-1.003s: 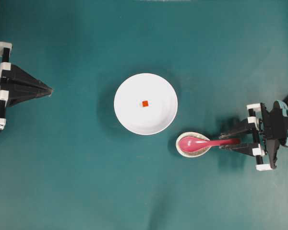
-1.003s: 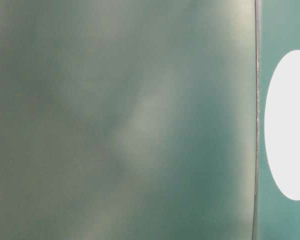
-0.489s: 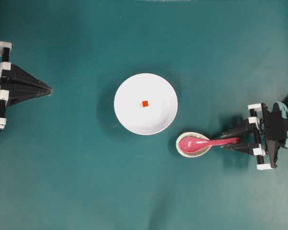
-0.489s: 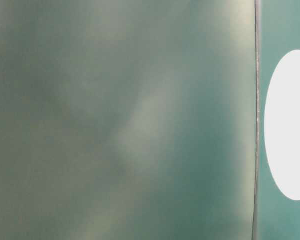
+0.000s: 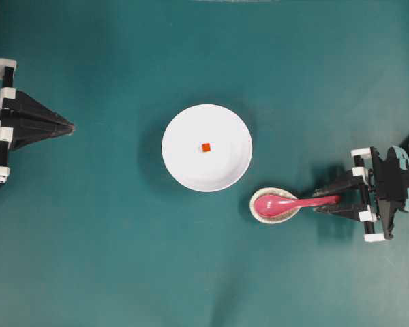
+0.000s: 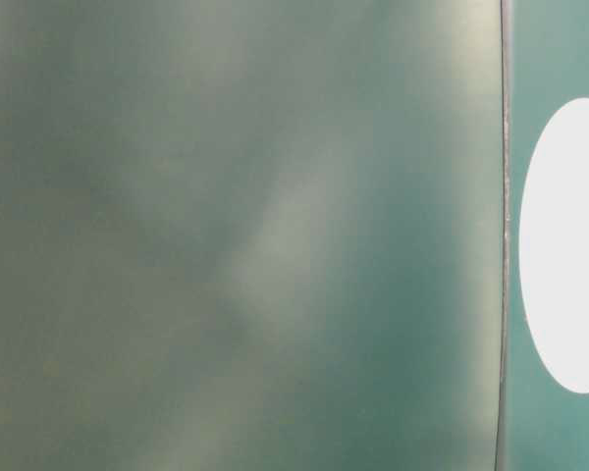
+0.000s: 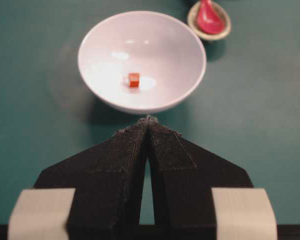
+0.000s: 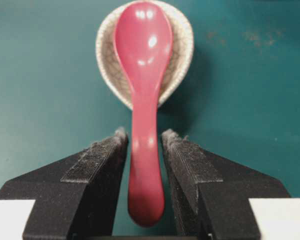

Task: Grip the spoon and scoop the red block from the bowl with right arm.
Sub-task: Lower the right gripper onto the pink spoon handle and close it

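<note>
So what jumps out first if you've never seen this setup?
The glossy pink-red spoon, its scoop resting in a small crackled dish and its handle between the open right gripper fingers. Then the white bowl mid-table, holding a tiny red block.

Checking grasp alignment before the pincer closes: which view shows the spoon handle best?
The right wrist view: the spoon handle lies between the open right pincer fingers, gaps on both sides. Overhead shows the spoon small, its handle tip among the fingers. The left wrist view catches only the scoop; table-level shows none.
</note>
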Controlling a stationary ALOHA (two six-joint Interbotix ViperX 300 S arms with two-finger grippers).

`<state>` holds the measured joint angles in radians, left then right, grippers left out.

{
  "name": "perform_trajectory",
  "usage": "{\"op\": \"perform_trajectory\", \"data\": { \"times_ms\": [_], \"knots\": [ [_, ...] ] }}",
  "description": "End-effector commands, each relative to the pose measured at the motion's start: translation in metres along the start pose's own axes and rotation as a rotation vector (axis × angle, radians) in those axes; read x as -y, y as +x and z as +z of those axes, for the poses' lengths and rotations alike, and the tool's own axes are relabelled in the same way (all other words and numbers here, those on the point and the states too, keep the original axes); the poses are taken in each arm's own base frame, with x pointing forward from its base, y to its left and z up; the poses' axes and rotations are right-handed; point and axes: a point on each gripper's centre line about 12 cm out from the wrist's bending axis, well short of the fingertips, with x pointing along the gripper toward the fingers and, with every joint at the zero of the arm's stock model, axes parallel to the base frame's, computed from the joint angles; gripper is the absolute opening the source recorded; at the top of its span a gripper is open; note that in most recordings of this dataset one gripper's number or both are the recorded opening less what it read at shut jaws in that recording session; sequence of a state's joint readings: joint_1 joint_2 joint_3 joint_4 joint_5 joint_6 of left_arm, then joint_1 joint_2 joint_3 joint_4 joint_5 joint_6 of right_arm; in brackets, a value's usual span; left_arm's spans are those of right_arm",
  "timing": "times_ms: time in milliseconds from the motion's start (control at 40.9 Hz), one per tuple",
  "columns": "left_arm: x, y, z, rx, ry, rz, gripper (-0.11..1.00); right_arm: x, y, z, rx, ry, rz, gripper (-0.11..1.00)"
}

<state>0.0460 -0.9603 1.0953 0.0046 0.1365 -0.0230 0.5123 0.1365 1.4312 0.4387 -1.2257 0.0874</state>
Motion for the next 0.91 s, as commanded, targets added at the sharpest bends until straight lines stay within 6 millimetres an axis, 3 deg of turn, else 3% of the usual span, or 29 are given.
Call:
{"op": "perform_trajectory", "data": {
  "times_ms": [0,685,881],
  "knots": [
    [-0.0002,0.0001,0.0100,0.025,0.003,0.001,0.00,-0.0015,0.0008,0.0034,0.022,0.001,0.003,0.42],
    [-0.0005,0.0002,0.0094,0.023,0.002,0.003,0.00,-0.0019,0.0008,0.0036,0.023,-0.049,0.006,0.40],
    [-0.0005,0.0002,0.0094,0.023,0.002,0.003,0.00,-0.0029,0.0023,0.0048,0.029,-0.046,0.007,0.35]
  ]
}}
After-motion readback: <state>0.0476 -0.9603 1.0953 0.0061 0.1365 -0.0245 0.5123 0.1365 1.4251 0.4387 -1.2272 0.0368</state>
